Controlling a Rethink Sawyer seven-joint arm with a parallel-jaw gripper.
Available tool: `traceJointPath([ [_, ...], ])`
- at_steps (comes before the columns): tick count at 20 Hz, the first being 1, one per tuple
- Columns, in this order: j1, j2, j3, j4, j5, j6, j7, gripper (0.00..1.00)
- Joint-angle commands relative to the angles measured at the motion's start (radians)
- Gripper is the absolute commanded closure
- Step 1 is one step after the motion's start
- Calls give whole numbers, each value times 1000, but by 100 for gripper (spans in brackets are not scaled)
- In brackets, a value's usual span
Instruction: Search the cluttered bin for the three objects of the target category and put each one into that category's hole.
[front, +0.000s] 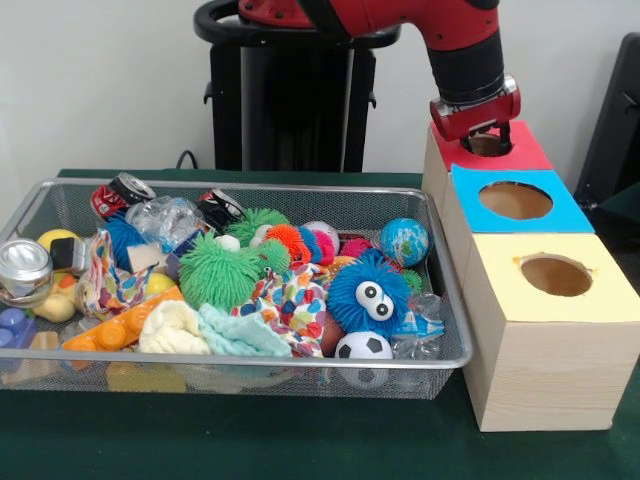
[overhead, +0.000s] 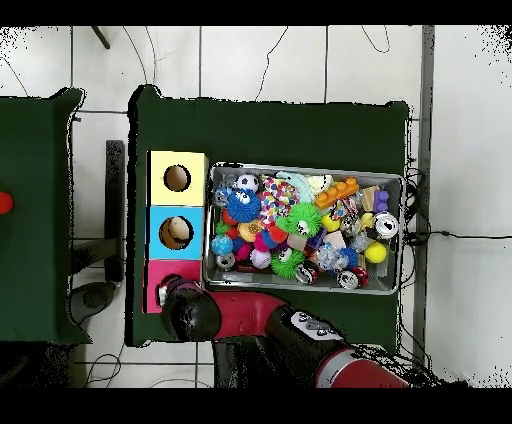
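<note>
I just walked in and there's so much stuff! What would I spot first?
Probably the big red arm, its pincer right over the red-topped box. Then the wire bin heaped with bright toys, where a blue fuzzy ball with googly eyes stares out near the front.

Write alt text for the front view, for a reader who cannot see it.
A red and black robot arm holds its gripper over the hole in a red-topped wooden box. Blue-topped and yellow-topped boxes stand nearer. Beside them, a wire mesh bin overflows with toys and crushed cans.
</note>
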Motion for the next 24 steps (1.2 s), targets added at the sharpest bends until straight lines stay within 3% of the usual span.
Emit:
traceJointPath([
  [1,-32,42,-77,-107,52,48,177,0],
  [15,-27,-18,-83,-101,82,113,181,0],
  [16,-31,-18,-80,-100,82,115,177,100],
  [24,-47,-21,-66,-118,84,153,161,100],
])
